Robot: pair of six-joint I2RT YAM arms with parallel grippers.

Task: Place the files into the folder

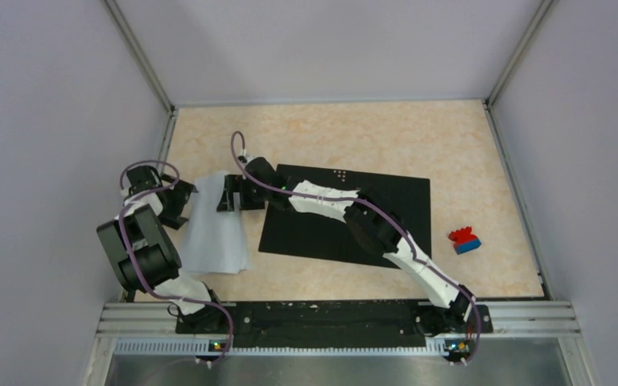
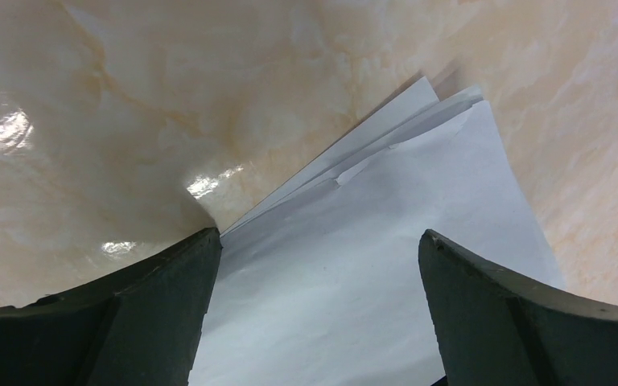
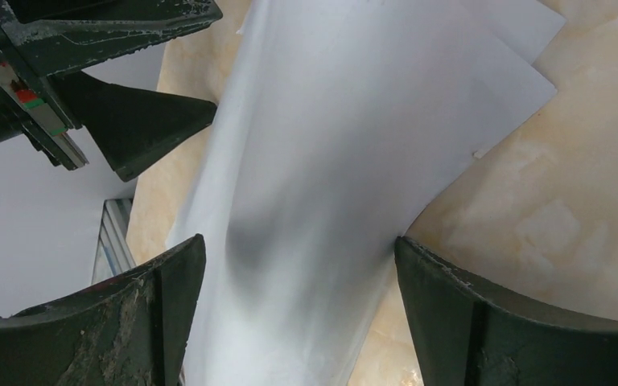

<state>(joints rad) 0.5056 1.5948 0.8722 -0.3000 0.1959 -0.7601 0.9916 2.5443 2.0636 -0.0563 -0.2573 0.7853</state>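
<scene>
The task is barely started, judging by how things lie. The flat black rectangular folder (image 1: 390, 211) lies opened out in the middle of the pale marbled worktop (image 1: 370, 133), with nothing on its black inside except the right arm reaching across it. The thin stack of plain white paper files (image 1: 216, 233) lies wholly off the folder, just beside its left edge and on the worktop. What is left is nearly everything: getting hold of the sheets, carrying them onto the open folder and perhaps closing the cover.

Only the top view shows the folder, the gap between it and the files, and a small red-and-blue toy block (image 1: 464, 240) well apart on the right. The wrist views give what it cannot. In the left wrist view the left jaws stand fully released and astride the fanned corner of the files (image 2: 370, 265), pinching nothing. In the right wrist view the right jaws are also spread wide around the sheets (image 3: 330, 161), which bow upward between them, ungrasped. A dark finger (image 3: 145, 129) of the left arm shows just beyond
</scene>
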